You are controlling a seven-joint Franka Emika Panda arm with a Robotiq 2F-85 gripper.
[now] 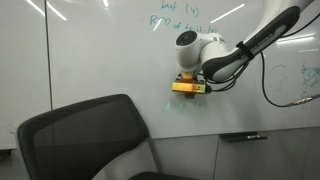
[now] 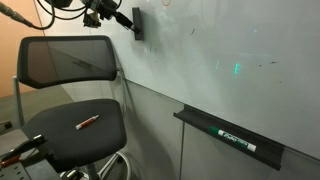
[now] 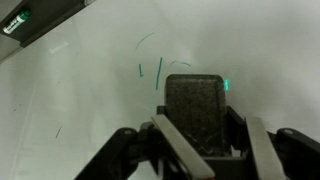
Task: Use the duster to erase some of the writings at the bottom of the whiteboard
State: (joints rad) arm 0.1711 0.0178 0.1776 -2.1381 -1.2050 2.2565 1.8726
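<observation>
My gripper (image 1: pixel 187 86) is shut on the duster (image 1: pixel 186 87), a block with a dark body and a dark felt face (image 3: pixel 195 110). The felt is pressed flat on the whiteboard (image 1: pixel 90 50). In the wrist view, small teal-green writings (image 3: pixel 152 68) lie just beyond the duster's far edge, with one short stroke (image 3: pixel 57 131) off to the side. In an exterior view the duster (image 2: pixel 136 23) sits high on the board (image 2: pixel 200 60), and a faint teal mark (image 2: pixel 237 69) shows further along. Larger green lines of words (image 1: pixel 175 15) are above the gripper.
A black mesh office chair (image 1: pixel 85 135) stands in front of the board; in an exterior view a red marker (image 2: pixel 88 123) lies on its seat. The ledge (image 2: pixel 225 135) holds a marker (image 2: pixel 238 139). A black cable (image 1: pixel 268 80) hangs from the arm.
</observation>
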